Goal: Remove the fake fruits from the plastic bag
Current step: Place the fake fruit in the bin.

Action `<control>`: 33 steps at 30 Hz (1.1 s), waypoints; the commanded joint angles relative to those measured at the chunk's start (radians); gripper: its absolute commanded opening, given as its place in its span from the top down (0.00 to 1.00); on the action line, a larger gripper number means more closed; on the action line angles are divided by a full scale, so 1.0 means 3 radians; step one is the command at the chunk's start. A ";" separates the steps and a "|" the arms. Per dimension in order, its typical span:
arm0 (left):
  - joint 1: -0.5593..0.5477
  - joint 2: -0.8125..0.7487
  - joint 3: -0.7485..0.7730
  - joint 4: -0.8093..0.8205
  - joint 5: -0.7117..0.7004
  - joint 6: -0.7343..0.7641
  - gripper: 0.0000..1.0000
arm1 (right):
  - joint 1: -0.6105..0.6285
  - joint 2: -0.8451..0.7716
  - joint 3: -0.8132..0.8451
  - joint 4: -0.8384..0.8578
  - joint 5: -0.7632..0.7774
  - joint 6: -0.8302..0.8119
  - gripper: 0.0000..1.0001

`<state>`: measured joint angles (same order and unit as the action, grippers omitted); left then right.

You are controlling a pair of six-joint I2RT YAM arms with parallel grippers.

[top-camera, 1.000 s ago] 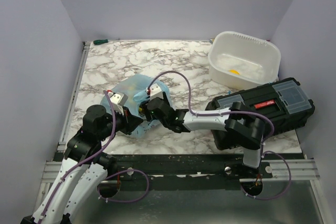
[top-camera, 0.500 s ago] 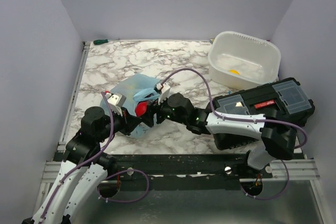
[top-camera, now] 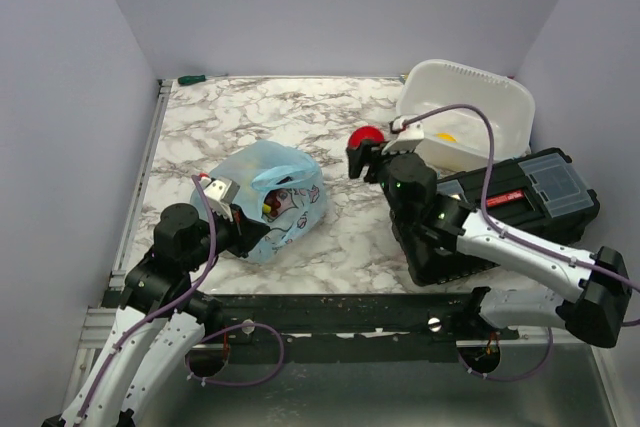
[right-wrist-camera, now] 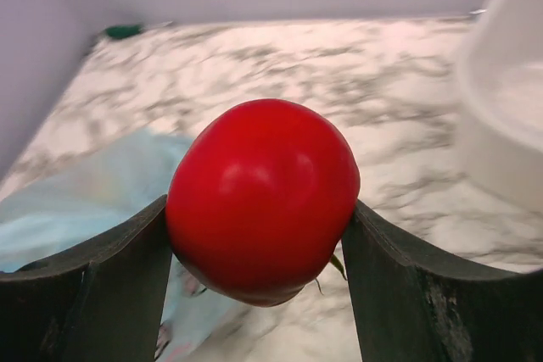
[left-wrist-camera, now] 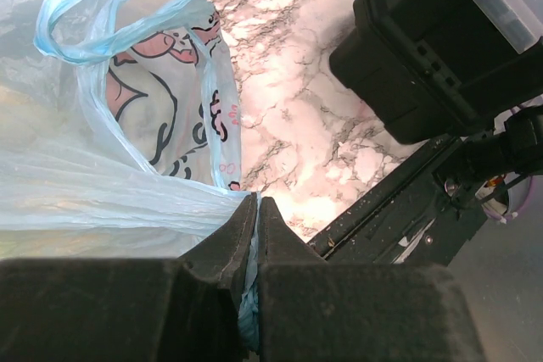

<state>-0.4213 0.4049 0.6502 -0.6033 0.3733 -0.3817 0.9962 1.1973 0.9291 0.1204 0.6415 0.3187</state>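
Observation:
The light-blue plastic bag (top-camera: 270,192) with pink cartoon print lies on the marble table at centre left, its mouth open, with a small yellow and a dark fruit (top-camera: 268,209) showing inside. My left gripper (top-camera: 243,230) is shut on the bag's near edge; in the left wrist view the bag (left-wrist-camera: 110,150) is pinched between the fingers (left-wrist-camera: 229,243). My right gripper (top-camera: 368,147) is shut on the red tomato (top-camera: 367,138) and holds it above the table, left of the white tub. In the right wrist view the tomato (right-wrist-camera: 263,197) sits between both fingers.
A white plastic tub (top-camera: 465,112) with a small yellow fruit (top-camera: 447,136) inside stands at the back right. A black toolbox (top-camera: 500,212) lies at the near right. A green object (top-camera: 191,79) sits at the back left corner.
My right gripper has pulled out of the bag with the red tomato and swung right and back toward the white tub. The left gripper has kept its hold on the bag.

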 commanded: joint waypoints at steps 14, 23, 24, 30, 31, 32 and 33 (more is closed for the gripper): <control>-0.0002 -0.0049 0.0022 0.0037 -0.0045 0.0020 1.00 | -0.2311 0.2397 0.2330 -0.1487 -0.0111 -0.0339 0.99; 0.0000 -0.0032 0.0023 0.0037 -0.0025 0.0024 1.00 | -0.2805 0.3546 0.3672 -0.2696 -0.0991 -0.0143 0.96; -0.0002 -0.0026 0.0022 0.0037 -0.0028 0.0025 1.00 | -0.2819 0.3611 0.3722 -0.2738 -0.1031 -0.0155 0.96; 0.0003 -0.0004 0.0021 0.0040 -0.0023 0.0020 1.00 | -0.2829 0.3944 0.4087 -0.2992 -0.1106 -0.0289 0.83; 0.0003 0.0003 0.0026 0.0037 -0.0025 0.0019 1.00 | -0.2831 0.3992 0.4154 -0.3074 -0.1101 -0.0297 0.82; 0.0003 0.0004 0.0026 0.0040 -0.0027 0.0019 1.00 | -0.2830 0.4032 0.4193 -0.3119 -0.1095 -0.0298 0.81; 0.0003 0.0006 0.0026 0.0038 -0.0027 0.0019 1.00 | -0.2827 0.4046 0.4199 -0.3143 -0.1108 -0.0305 0.79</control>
<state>-0.4210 0.4007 0.6502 -0.6003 0.3702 -0.3817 0.1398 2.3486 2.1212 -0.7170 0.3477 0.2501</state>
